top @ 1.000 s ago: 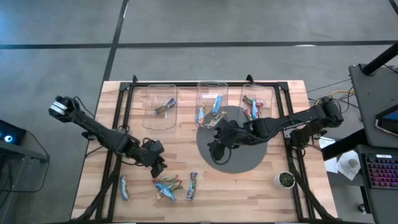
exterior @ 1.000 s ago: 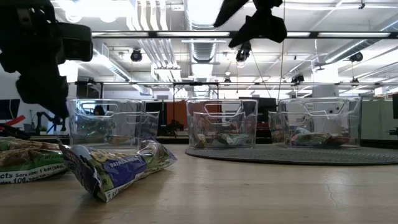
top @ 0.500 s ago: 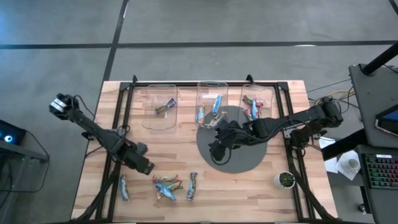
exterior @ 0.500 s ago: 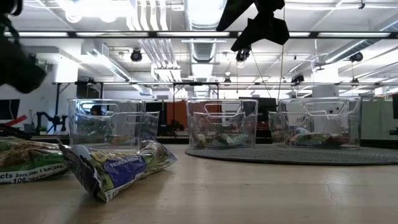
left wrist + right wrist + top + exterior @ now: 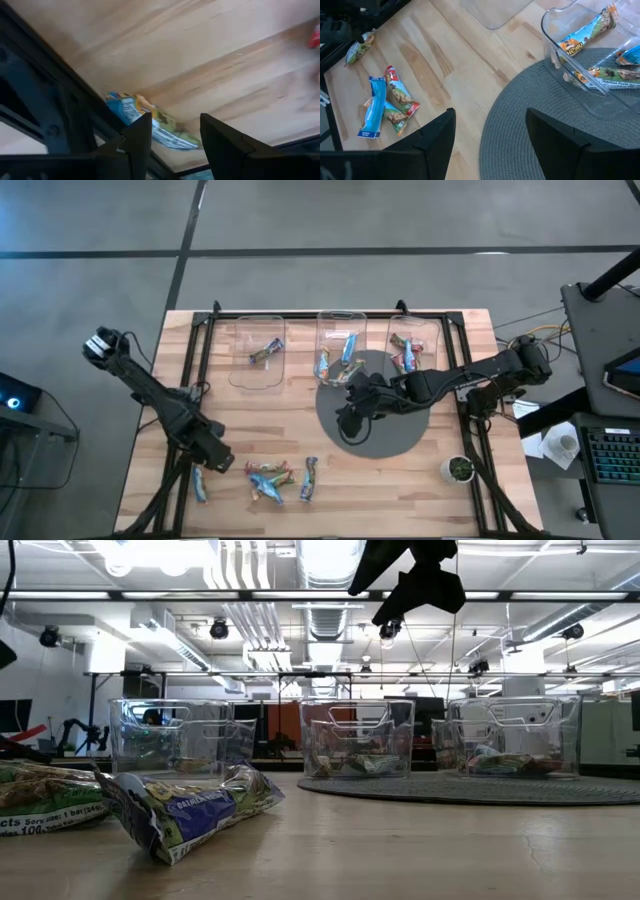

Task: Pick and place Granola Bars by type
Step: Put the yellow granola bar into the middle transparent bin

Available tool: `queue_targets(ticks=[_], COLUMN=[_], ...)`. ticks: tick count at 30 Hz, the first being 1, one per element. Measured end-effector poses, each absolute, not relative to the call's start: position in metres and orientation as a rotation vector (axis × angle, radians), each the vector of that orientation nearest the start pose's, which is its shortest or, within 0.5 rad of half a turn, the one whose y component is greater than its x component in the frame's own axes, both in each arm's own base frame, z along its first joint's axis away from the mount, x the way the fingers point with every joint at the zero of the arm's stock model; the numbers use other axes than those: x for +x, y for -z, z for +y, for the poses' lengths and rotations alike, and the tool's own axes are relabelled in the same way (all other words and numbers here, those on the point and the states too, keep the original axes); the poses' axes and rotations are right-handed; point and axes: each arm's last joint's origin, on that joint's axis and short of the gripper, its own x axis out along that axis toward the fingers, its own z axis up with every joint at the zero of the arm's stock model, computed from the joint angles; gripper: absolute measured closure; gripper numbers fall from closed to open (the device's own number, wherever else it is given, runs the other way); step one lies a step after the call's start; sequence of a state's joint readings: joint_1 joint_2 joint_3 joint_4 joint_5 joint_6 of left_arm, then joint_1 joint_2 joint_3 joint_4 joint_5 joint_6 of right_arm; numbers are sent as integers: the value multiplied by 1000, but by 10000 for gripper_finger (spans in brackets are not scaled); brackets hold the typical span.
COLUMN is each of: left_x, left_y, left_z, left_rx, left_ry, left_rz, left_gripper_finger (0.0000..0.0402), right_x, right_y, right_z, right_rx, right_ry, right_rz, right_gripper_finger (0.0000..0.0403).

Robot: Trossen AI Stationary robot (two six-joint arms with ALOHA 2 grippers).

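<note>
Several granola bars lie loose near the table's near edge. There is a lone blue bar (image 5: 200, 480) at the left, a mixed cluster (image 5: 268, 478) and a single bar (image 5: 309, 478). My left gripper (image 5: 216, 453) hovers open just above and beside the lone blue bar (image 5: 145, 122), touching nothing. My right gripper (image 5: 348, 420) hangs open over the grey round mat (image 5: 385, 442), also touching nothing. Its wrist view shows the cluster (image 5: 387, 100) farther off. In the low view a blue bar (image 5: 190, 810) and a green one (image 5: 40, 795) lie flat on the wood.
Three clear bins stand in a row at the far side. The left bin (image 5: 258, 350) holds one bar, and the middle bin (image 5: 342, 330) and right bin (image 5: 425, 335) hold several. A small round pot (image 5: 459, 469) sits at the near right. Bare wood lies between the bins and the loose bars.
My left gripper has moved toward the table's left and near edge, away from the cluster and toward the lone blue bar, leaving the low view almost entirely. No bar has moved.
</note>
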State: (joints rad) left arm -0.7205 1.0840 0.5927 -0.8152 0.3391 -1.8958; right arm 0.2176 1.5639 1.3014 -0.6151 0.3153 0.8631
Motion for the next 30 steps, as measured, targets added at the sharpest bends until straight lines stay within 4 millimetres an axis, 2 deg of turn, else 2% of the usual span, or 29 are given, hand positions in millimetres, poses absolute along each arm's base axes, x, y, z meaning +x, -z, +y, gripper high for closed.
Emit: queue_targets(ticks=[14,21,30], left_x=[98,101,113], left_y=[-179,-173,-152], left_z=[-129,-133,-147], left_rx=[-1263,-1254,-1223], left_ry=[-863,-914,-943], left_rz=[1669,1658,1686], left_gripper_finger=[252,252,252], right_x=[326,325,323], right_y=[-287,-283,-275], right_z=[61,59,58], right_rx=[549,527,520], right_ry=[489,514,524], right_rz=[719,716,737], right_gripper_finger=[172,172,172])
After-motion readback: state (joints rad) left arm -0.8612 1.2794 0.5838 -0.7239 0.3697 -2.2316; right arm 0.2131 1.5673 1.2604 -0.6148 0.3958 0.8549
